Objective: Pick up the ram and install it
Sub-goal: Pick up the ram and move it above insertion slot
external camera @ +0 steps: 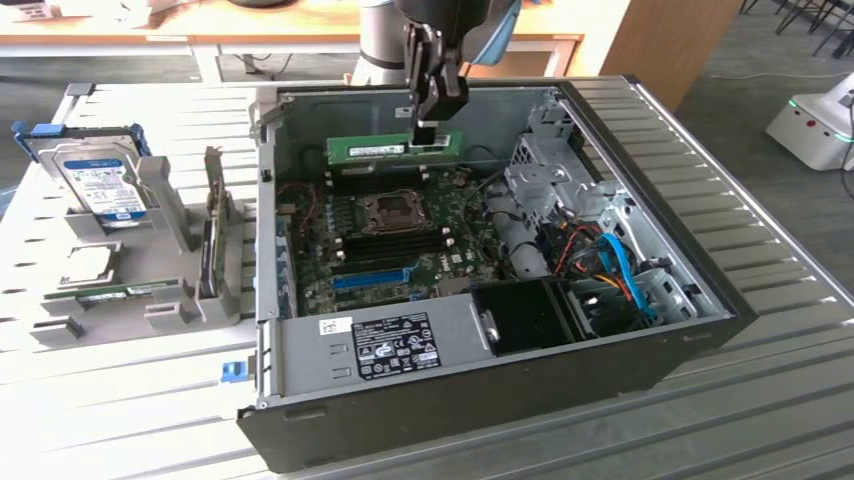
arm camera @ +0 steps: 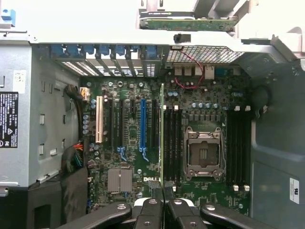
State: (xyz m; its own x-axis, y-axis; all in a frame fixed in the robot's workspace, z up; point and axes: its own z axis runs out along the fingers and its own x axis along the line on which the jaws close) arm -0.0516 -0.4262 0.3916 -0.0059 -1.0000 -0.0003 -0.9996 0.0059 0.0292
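Note:
The ram (external camera: 387, 148) is a long green stick with a white label. It hangs level above the back of the open computer case (external camera: 694, 340), over the motherboard (external camera: 387, 250). My gripper (external camera: 430, 136) comes down from above and is shut on the stick's end toward the exterior view's right. In the wrist view the ram (arm camera: 162, 133) shows edge-on as a thin green line running out from my gripper (arm camera: 163, 192). It lies beside the black memory slots (arm camera: 172, 143) next to the CPU socket (arm camera: 204, 153).
A grey rack (external camera: 160, 310) at the exterior view's left holds a hard drive (external camera: 104, 185) and an upright card (external camera: 214, 235). Inside the case are a blue slot (external camera: 370, 277), a drive cage (external camera: 541, 150) and blue and orange cables (external camera: 617, 272). A white machine (external camera: 817, 125) stands at far right.

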